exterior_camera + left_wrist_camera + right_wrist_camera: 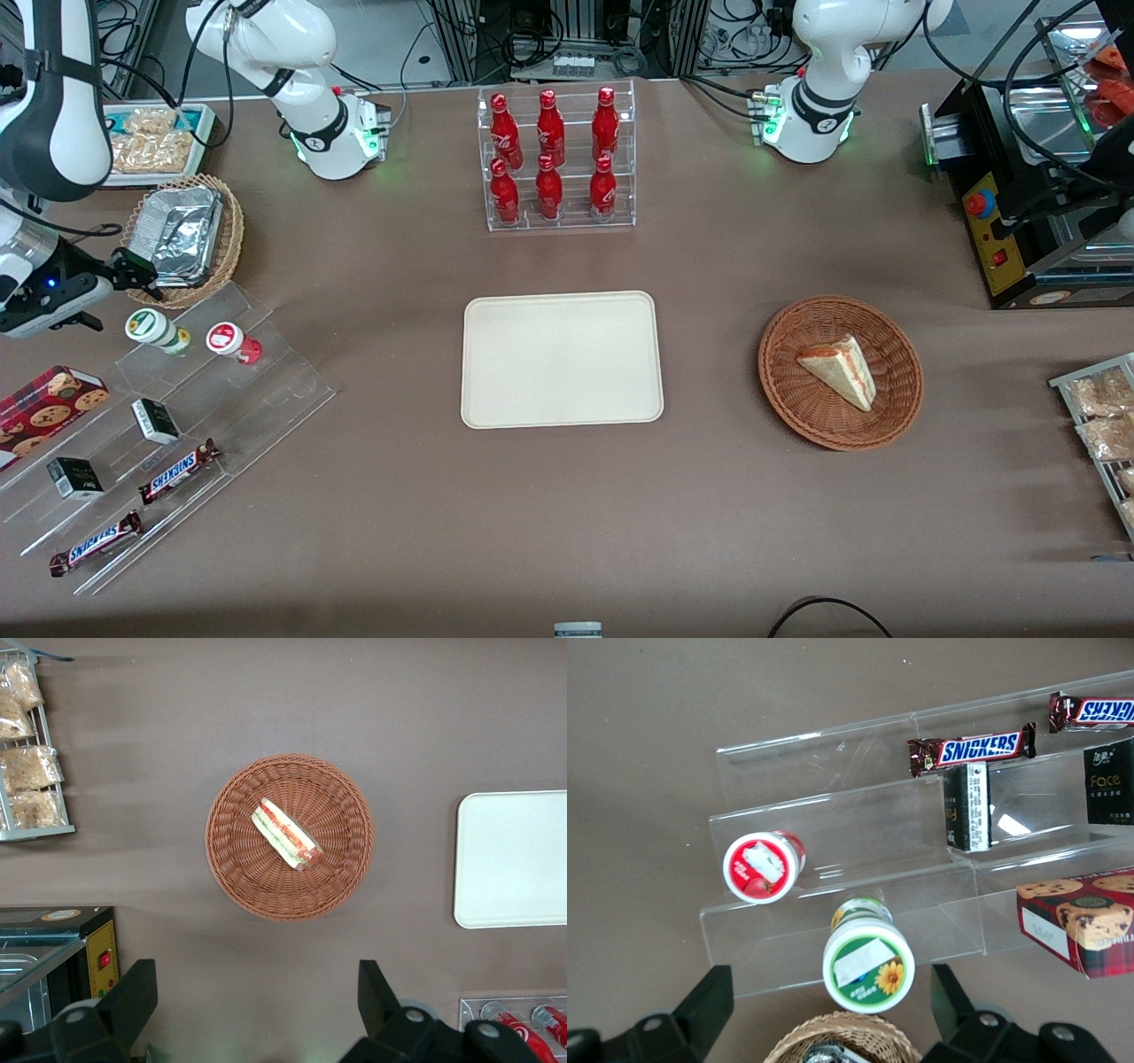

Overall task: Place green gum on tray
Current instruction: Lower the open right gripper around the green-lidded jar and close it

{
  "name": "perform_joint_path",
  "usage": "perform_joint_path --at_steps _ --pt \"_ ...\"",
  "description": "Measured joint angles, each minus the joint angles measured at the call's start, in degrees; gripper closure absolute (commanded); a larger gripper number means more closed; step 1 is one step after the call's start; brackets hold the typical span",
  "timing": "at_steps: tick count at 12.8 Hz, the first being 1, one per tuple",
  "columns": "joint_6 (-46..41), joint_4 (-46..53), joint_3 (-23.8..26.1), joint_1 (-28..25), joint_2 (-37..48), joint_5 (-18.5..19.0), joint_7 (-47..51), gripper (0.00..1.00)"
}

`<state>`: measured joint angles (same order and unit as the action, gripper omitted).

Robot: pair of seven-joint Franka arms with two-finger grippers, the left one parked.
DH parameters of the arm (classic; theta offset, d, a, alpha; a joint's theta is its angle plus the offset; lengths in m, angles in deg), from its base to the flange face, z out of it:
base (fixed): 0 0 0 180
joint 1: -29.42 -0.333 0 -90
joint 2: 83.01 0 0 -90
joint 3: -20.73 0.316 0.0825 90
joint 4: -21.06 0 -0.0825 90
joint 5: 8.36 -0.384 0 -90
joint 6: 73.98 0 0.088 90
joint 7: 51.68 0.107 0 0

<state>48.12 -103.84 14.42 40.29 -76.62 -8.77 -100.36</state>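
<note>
Tray (562,359): cream-beige, flat at the table's centre — nothing on it.
Acrylic stepped rack (266,372): near the table edge at the working arm's end.
Gripper (828,1014): above the rack's top step, fingers spread wide, holding nothing.
Green gum (156,330): upright on the top step beside the red gum (232,341) — well below the spread fingers.
</note>
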Motion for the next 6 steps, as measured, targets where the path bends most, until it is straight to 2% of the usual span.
perform_joint_path --at_steps 6 --pt "5.5 -2.4 -1.3 0.1 -2.2 0.0 -2.2 0.01"
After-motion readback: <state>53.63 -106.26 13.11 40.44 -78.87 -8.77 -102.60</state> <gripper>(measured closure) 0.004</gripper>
